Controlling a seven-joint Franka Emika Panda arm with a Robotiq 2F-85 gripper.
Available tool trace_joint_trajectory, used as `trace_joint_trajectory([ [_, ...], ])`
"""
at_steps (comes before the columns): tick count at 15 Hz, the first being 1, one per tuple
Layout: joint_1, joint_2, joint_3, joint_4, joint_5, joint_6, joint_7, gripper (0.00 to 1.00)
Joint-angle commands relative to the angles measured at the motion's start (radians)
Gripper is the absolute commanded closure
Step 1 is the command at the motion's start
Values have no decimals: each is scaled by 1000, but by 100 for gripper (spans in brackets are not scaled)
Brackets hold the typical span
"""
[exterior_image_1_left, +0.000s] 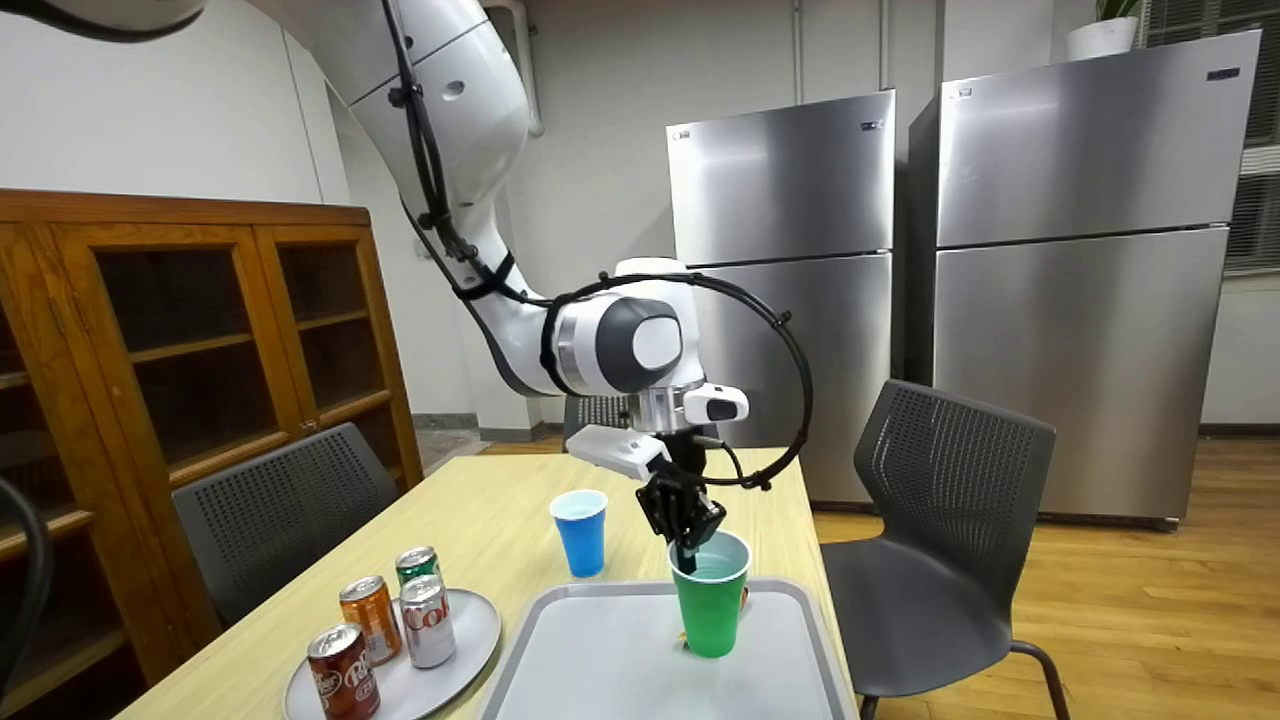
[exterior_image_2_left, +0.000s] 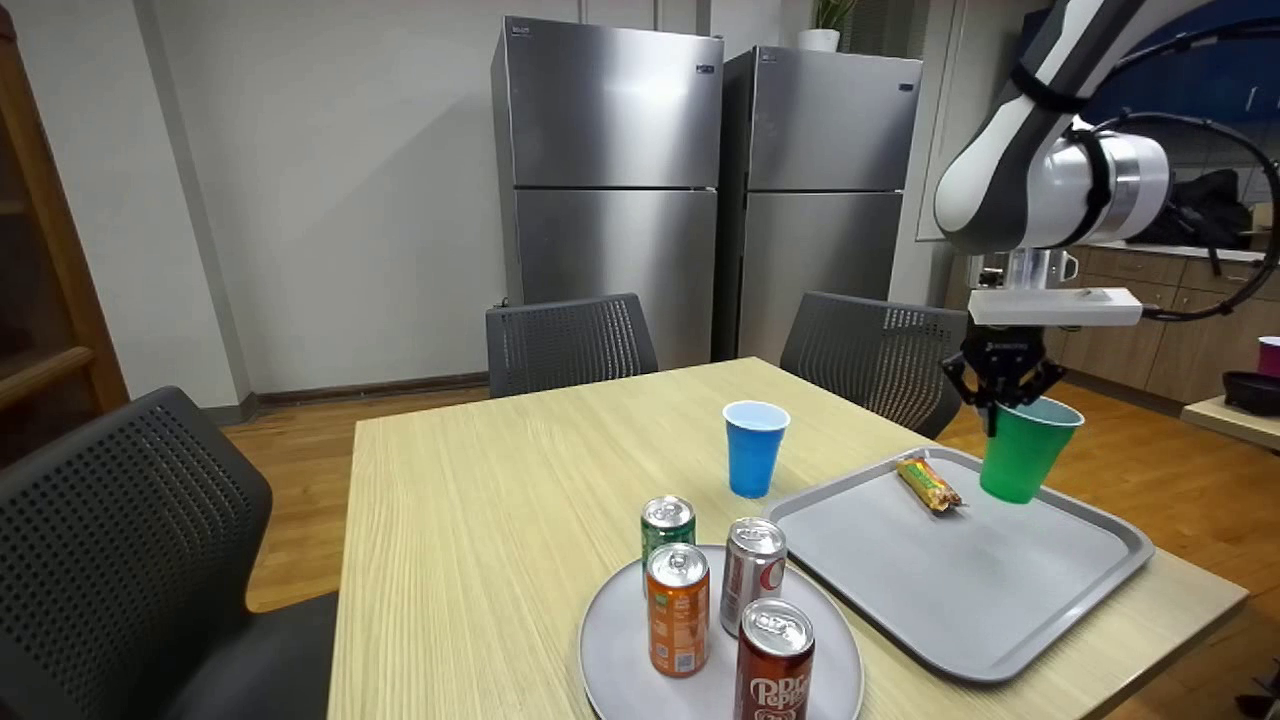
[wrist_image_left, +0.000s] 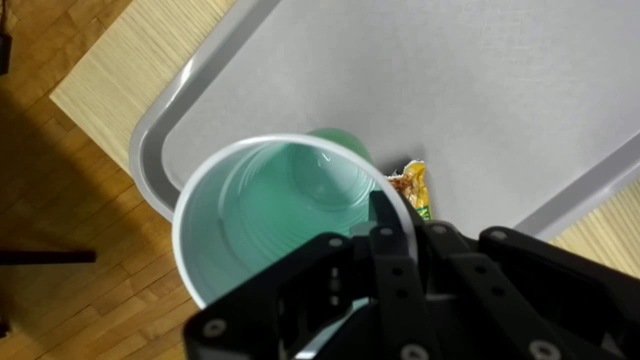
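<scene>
On the table (exterior_image_2_left: 550, 470) lies a tray (exterior_image_2_left: 960, 590); over it hangs a green cup (exterior_image_2_left: 1028, 458), slightly tilted, its wall clenched in the gripper (exterior_image_2_left: 990, 416). Such an edge hold probably wants light pressure and slow, level motion. A red can (exterior_image_2_left: 775, 660) reads "Dr Pepper"; print on the bar (exterior_image_2_left: 928, 485) is illegible.

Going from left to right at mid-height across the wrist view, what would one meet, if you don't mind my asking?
Wooden floor → the near corner rim of the tray → green cup → snack packet → more tray surface.
</scene>
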Motion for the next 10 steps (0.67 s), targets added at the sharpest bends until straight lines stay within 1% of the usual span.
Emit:
trace_joint_trajectory([
  [1, 13, -20, 4, 50, -22, -64, 5, 99],
  [5, 25, 8, 27, 114, -8, -73, 1, 99],
  [10, 21, 69, 74, 209, 27, -65, -26, 99],
])
